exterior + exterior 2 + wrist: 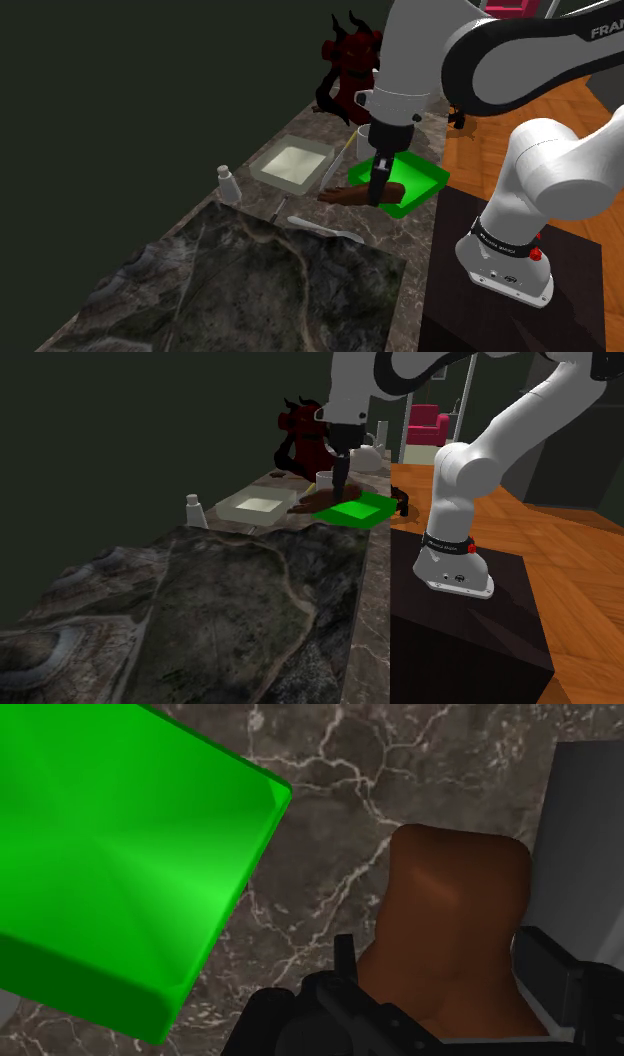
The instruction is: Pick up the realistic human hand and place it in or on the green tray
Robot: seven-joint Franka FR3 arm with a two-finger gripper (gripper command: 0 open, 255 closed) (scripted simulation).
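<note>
One brown hand (455, 914) sits clenched in your claw (443, 954). Lift above the green tray (120, 854) rim, then cross

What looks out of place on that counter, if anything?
Nothing looks spilled, broken or askew. The brown hand is held above the marble counter beside the green tray, not yet in it, with the end effector gripping it. That fits an unfinished placement.
</note>
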